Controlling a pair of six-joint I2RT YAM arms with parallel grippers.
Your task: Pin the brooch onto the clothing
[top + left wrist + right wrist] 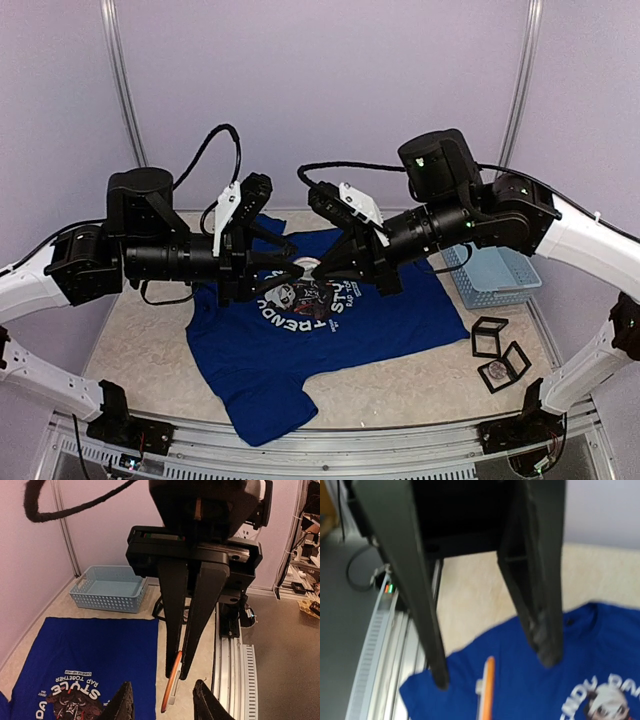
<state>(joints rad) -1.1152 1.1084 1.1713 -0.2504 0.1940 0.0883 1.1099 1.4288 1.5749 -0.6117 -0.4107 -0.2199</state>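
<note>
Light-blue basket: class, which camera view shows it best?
The left wrist view: the basket sits whole and unobstructed. The top view shows it partly hidden behind the right arm; the right wrist view shows none of it.

Above the middle of the T-shirt [330, 345] the air is crowded: the left gripper [288, 272] and right gripper [318, 268] meet tip to tip, with the brooch [171, 680] between them. Their arms reach in from both sides. Bare table [130, 335] lies left of the shirt and along its front. The basket [497, 288] and black frames [498, 350] take up the right side.
</note>
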